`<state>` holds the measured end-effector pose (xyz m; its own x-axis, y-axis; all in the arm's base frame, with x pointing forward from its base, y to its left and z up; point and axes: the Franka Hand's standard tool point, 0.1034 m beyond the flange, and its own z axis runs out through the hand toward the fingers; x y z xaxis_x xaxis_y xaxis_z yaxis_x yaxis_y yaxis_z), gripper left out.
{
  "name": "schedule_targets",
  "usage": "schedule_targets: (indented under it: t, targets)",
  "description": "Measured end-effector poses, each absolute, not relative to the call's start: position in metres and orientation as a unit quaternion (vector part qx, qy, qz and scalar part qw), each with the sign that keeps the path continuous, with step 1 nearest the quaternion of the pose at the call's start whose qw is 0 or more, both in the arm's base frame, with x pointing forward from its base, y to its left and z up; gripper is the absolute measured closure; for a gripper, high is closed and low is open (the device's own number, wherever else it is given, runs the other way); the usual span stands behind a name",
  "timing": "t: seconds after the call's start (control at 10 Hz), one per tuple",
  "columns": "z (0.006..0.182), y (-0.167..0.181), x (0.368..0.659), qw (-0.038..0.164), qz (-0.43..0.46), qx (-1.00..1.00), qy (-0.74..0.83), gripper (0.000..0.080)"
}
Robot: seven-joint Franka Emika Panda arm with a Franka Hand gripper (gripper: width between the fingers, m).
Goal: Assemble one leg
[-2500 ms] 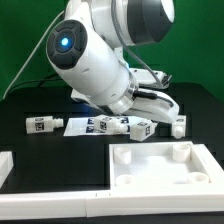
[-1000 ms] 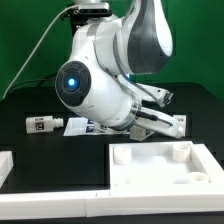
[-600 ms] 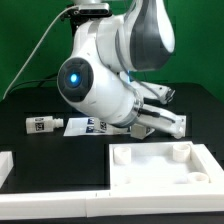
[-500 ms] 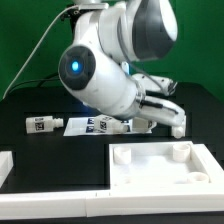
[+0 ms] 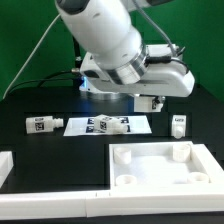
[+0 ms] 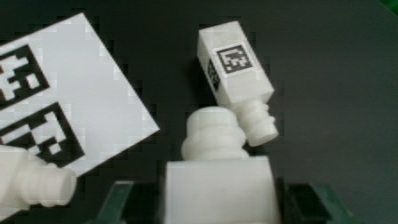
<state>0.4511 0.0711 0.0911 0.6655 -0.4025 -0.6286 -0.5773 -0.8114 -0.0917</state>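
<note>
**Wrist view: one leg clamped between the fingers**

Wrist view puts the leg [image 6: 217, 178], a small white oblong plastic block, between the two dark fingers [image 6: 125, 196] of the gripper [image 6: 217, 197]. The fingers press against its two sides and grip it. The face of the leg turned to the camera is plain white. A narrower, rounded white peg stands out from its far end.

Past that peg a second leg [image 6: 235, 65] lies on the black table [image 6: 338, 60]. It is the same kind of white block, with a black-and-white square tag sticker on its upper face. Its rounded end comes just beside the held leg's peg; whether the two touch cannot be told. The thin flat white marker board [image 6: 63, 80], printed with large tags, lies to one side, and a strip of table separates it from the second leg.

In the exterior view the gripper hangs above the table with the leg lifted clear of the surface, over the end of the marker board on the exterior view's right. A tagged white block [image 5: 112, 125] rests on that board. A third leg [image 5: 40, 124] lies on the table toward the exterior view's left, and a fourth leg [image 5: 178, 124] sits well to the right.

Nearer the camera lies the large white square plastic tray [image 5: 150, 149] with a raised rim. Inside it, round moulded sockets show at the corners.
</note>
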Motion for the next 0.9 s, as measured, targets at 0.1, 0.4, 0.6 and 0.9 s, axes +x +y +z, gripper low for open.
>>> schedule_targets:
  t: [0.1,0.4,0.6,0.9]
  targets:
    - [0.091,0.072,0.453,0.139,0.279,-0.91,0.274,0.0515]
    - [0.093,0.068,0.477,0.123,0.191,-0.939,0.256,0.0514]
    - [0.112,0.079,0.506,0.113,0.128,-0.959,0.227,0.0514]
    - [0.115,0.085,0.518,0.095,0.027,-0.971,0.219,0.0514]
